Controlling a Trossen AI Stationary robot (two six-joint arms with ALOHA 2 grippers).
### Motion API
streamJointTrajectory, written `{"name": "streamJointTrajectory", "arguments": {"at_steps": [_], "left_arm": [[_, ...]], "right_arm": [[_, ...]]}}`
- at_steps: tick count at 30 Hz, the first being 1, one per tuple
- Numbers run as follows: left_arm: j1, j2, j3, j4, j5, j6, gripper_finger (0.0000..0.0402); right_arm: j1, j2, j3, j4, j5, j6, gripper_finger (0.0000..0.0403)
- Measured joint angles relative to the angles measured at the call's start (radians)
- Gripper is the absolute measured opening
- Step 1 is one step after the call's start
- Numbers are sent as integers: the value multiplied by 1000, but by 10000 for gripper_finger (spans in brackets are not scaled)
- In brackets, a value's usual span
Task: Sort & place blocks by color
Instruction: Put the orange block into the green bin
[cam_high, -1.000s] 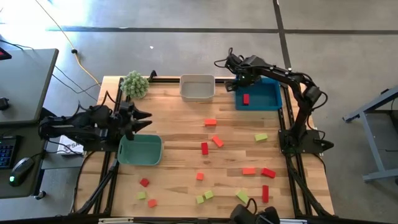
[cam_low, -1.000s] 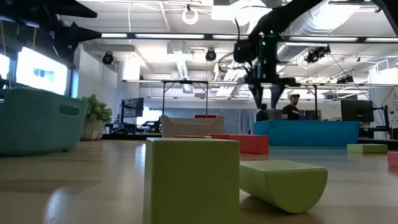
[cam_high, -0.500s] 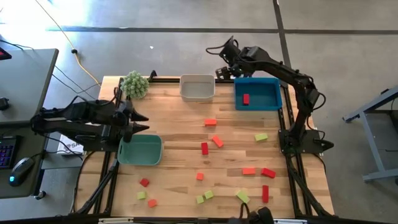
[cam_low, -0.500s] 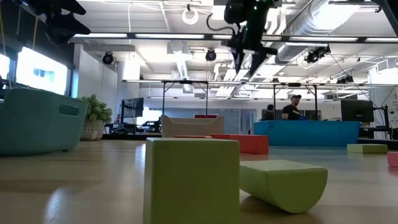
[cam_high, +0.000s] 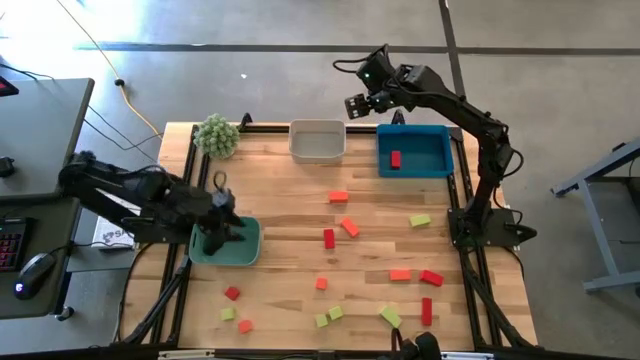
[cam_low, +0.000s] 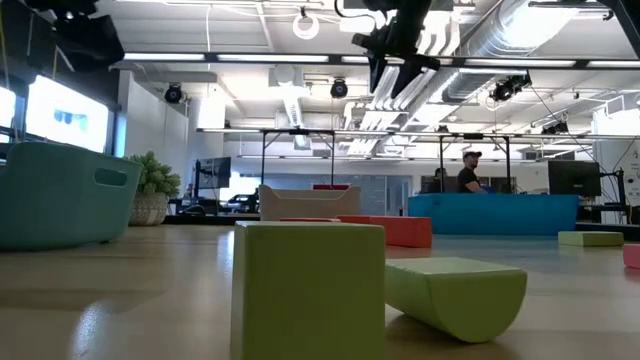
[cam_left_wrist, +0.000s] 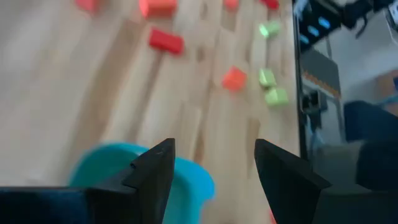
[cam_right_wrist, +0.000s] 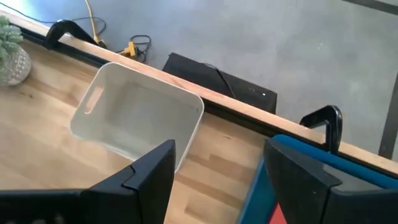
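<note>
The left gripper (cam_high: 222, 232) hung open and empty over the teal bin (cam_high: 245, 256), the nearest loose blocks (cam_high: 232, 293) lying just beyond that bin's near edge. The right gripper (cam_high: 358, 104), also open and empty, was raised far across the table from the bin, between the white bin (cam_high: 317, 152) and blue bin (cam_high: 437, 166).

You are in a robotics lab or open workshop hall. Your wooden counter (cam_high: 290, 200) stands on a bare grey concrete floor (cam_high: 300, 25), with cables (cam_high: 120, 90) trailing across it. Beside the counter a desk (cam_high: 40, 130) carries a keyboard (cam_high: 8, 245) and a mouse (cam_high: 35, 268). Looking level across the counter, you see exposed ventilation ducts (cam_low: 500, 40) and strip lights (cam_low: 230, 57) under an open ceiling, monitors (cam_low: 570, 178) on further tables, and a person (cam_low: 468, 172) at work far behind.
</note>
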Motion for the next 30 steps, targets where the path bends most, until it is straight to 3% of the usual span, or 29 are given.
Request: {"name": "streamJointTrajectory", "arguments": {"at_steps": [18, 30], "left_arm": [[-449, 222, 19, 39, -42, -528, 211], [-568, 454, 215, -73, -89, -685, 211]], "right_arm": [[2, 0, 0, -114, -7, -47, 232], [2, 0, -1, -114, -7, -54, 232]]}}
